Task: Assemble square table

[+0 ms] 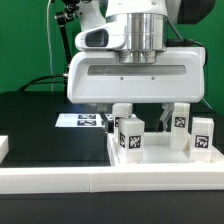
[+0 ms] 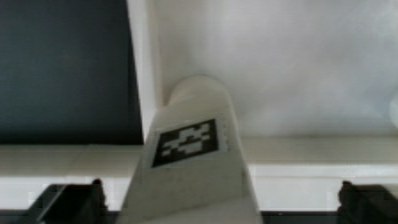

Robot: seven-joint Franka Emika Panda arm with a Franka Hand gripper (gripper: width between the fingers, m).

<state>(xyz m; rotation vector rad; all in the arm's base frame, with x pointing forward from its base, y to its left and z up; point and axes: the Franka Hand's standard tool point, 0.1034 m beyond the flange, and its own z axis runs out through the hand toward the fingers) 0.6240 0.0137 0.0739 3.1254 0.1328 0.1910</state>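
My gripper (image 1: 136, 112) hangs over the white square tabletop (image 1: 160, 158) at the exterior view's right. Several white tagged legs stand there: one at the front (image 1: 130, 136), one behind it (image 1: 122, 112), and two on the right (image 1: 181, 115) (image 1: 202, 136). In the wrist view a white leg (image 2: 189, 150) with a black-and-white tag rises between my two dark fingertips (image 2: 71, 202). The jaws stand wide apart on either side of it and do not touch it. The gripper (image 2: 214, 202) is open. The tabletop's white surface (image 2: 285, 70) lies beneath.
The long low white border wall (image 1: 90, 183) runs along the front. The marker board (image 1: 78, 120) lies on the black table (image 1: 30, 115) to the exterior view's left of the tabletop. A green backdrop stands behind.
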